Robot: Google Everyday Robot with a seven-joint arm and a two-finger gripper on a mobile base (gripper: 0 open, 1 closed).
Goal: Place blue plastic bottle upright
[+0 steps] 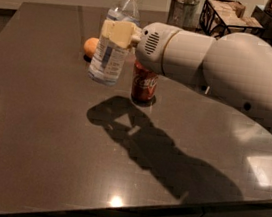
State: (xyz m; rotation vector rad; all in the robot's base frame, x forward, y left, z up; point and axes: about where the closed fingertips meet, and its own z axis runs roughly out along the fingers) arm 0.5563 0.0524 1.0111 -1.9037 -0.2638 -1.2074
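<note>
The blue plastic bottle [109, 62], clear with a white cap and pale label, hangs nearly upright above the dark glossy table [32, 131], pinched by the gripper [117, 31]. A red Coca-Cola can [143, 85] stands just beside it, with an orange [90, 47] behind. A wire basket [228, 16] sits at the far edge.

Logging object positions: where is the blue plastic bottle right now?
Camera view, left of centre: the blue plastic bottle is held off the table by the gripper, nearly upright, between the orange and the red can.
</note>
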